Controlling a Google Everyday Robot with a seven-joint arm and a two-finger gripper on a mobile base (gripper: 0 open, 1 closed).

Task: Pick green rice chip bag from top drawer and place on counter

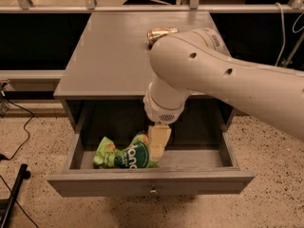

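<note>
Grey counter (pixel 104 56) sits directly above the top drawer (pixel 199 183), which is pulled out so the arm can reach in from above. Visible drawer contents: green rice chip bag (pixel 124 155), lying left of centre. Gripper (pixel 159 144) hangs inside the drawer at the bag's right end, apparently lining up a grasp. Grip state: cannot tell.

The drawer (pixel 152 183) stands open below the tabletop (pixel 109 56). The chip bag (pixel 121 155) lies in its left half. The gripper (pixel 158 144) hangs in the drawer at the bag's right end. A can (pixel 160 33) lies at the tabletop's back, partly behind the arm (pixel 213 75).
</note>
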